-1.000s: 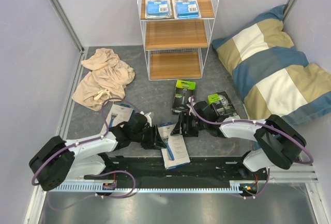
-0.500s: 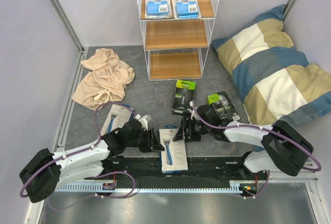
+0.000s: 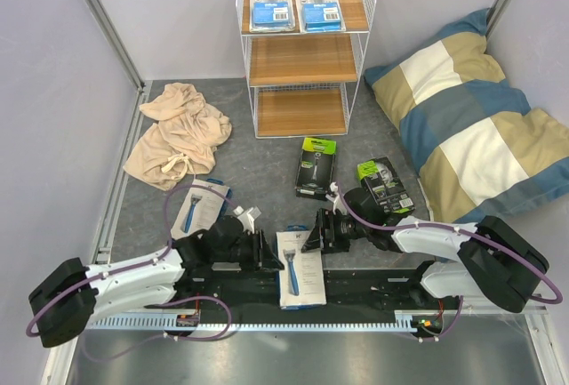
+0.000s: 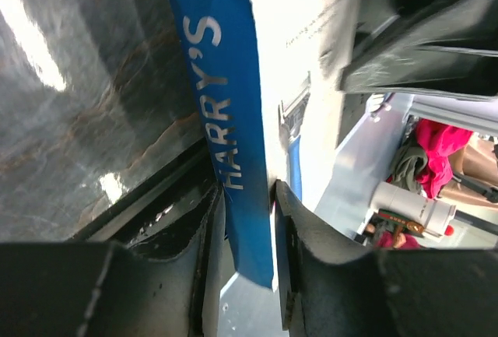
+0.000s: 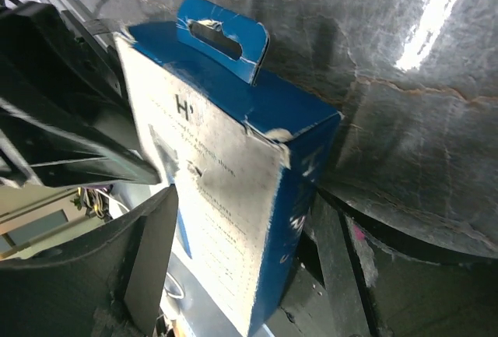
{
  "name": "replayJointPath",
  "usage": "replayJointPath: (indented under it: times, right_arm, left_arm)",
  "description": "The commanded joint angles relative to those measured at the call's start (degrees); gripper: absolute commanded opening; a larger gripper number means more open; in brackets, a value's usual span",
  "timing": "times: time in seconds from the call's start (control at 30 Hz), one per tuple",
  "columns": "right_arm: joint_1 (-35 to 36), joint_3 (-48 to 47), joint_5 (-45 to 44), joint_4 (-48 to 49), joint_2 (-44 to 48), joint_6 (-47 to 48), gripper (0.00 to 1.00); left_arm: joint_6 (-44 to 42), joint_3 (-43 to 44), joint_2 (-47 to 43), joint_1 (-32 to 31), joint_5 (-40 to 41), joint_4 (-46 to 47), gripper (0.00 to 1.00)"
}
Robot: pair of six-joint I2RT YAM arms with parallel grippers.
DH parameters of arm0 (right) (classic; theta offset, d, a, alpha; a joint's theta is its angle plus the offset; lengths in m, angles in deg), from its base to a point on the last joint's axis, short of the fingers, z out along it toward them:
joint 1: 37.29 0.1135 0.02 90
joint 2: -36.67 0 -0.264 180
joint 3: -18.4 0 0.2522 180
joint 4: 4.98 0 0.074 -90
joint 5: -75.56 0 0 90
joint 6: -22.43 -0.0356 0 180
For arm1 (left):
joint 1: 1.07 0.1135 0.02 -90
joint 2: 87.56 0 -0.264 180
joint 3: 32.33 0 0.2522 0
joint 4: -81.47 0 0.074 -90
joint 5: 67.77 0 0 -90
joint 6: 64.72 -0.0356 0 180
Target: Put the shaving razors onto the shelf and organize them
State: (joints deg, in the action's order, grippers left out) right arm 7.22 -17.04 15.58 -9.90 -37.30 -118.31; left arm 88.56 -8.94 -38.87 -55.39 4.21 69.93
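A white razor pack with a blue razor [image 3: 300, 271] lies at the near edge, over the black base rail. My left gripper [image 3: 268, 252] is shut on its blue "HARRY'S" side [image 4: 233, 142], with the gripper [image 4: 243, 197] pinching that narrow edge. My right gripper [image 3: 313, 232] is at the pack's top end, and its jaws stand wide on either side of the pack [image 5: 226, 197]. A second white pack [image 3: 197, 207] lies to the left. Two black-and-green boxes [image 3: 316, 165] [image 3: 384, 182] lie on the floor. Two blister cards [image 3: 272, 5] [image 3: 318, 5] sit on the top board of the shelf [image 3: 302, 60].
A beige cloth [image 3: 178, 132] lies left of the shelf. A striped pillow [image 3: 471, 118] fills the right side. Grey walls close in both sides.
The white pack has moved toward the near edge and turned straighter, with my left gripper holding it. My right gripper followed its top end.
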Motion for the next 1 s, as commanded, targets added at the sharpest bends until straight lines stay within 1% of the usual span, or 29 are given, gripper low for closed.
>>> replayJointPath:
  times: [0.0, 0.03, 0.07, 0.13, 0.17, 0.2, 0.23, 0.27, 0.3, 0.37, 0.53, 0.57, 0.83, 0.9, 0.97]
  right_arm:
    - [0.23, -0.21, 0.22, 0.30, 0.76, 0.91, 0.76]
    - [0.31, -0.39, 0.21, -0.05, 0.76, 1.25, 0.76]
    - [0.31, -0.65, 0.21, -0.49, 0.76, 1.35, 0.76]
    - [0.31, -0.65, 0.21, -0.84, 0.85, 1.61, 0.77]
    - [0.31, -0.57, 0.21, -1.19, 0.85, 1.61, 0.76]
    - [0.31, -0.48, 0.21, -1.19, 0.85, 1.70, 0.76]
    - [0.31, -0.39, 0.21, -1.19, 0.85, 1.78, 0.76]
    - [0.40, -0.22, 0.21, -1.19, 0.76, 1.79, 0.77]
    - [0.31, -0.13, 0.21, -1.28, 0.67, 1.79, 0.76]
    - [0.31, -0.04, 0.30, -1.19, 0.50, 1.79, 0.77]
    - [0.31, -0.39, 0.48, -1.19, 0.15, 2.05, 0.76]
    - [0.31, -0.48, 0.56, -1.19, 0.15, 2.05, 0.76]
    - [0.31, -0.21, 0.39, -1.46, 0.50, 2.05, 0.76]
    - [0.31, -0.21, 0.39, -1.37, 0.32, 1.96, 0.76]
    - [0.31, -0.48, 0.56, -1.37, -0.03, 2.22, 0.76]
  left_arm:
    - [4.56, 0.04, 5.88, -3.23, 1.58, 2.26, 0.12]
    - [5.43, 0.21, 6.85, -3.94, 2.02, 2.26, 0.15]
    - [6.05, 0.39, 7.47, -4.73, 3.42, 2.09, 0.24]
    - [8.42, 0.83, 8.53, -7.02, 5.44, 0.42, 0.35]
    - [9.30, 0.74, 8.70, -7.72, 7.37, -0.36, 0.51]
    - [10.18, 0.57, 8.71, -8.60, 8.26, -1.16, 0.58]
    - [12.02, 0.48, 8.71, -8.95, 9.14, -2.64, 0.63]
    - [12.73, 0.22, 8.62, -9.13, 10.45, -3.53, 0.69]
    - [13.35, -0.48, 8.62, -9.31, 10.81, -3.80, 0.72]
    - [15.20, -1.27, 8.62, -9.48, 12.56, -4.85, 0.75]
    - [14.68, -1.98, 8.97, -9.66, 17.84, -3.19, 0.75]
    - [14.50, -1.89, 8.97, -9.75, 19.85, -3.01, 0.75]
    - [13.70, -0.84, 5.55, -9.75, 26.19, -6.78, 0.70]
    - [13.71, -1.63, 6.33, -9.75, 27.25, -5.31, 0.70]
    - [13.18, -2.94, 7.82, -9.75, 26.55, -2.50, 0.70]
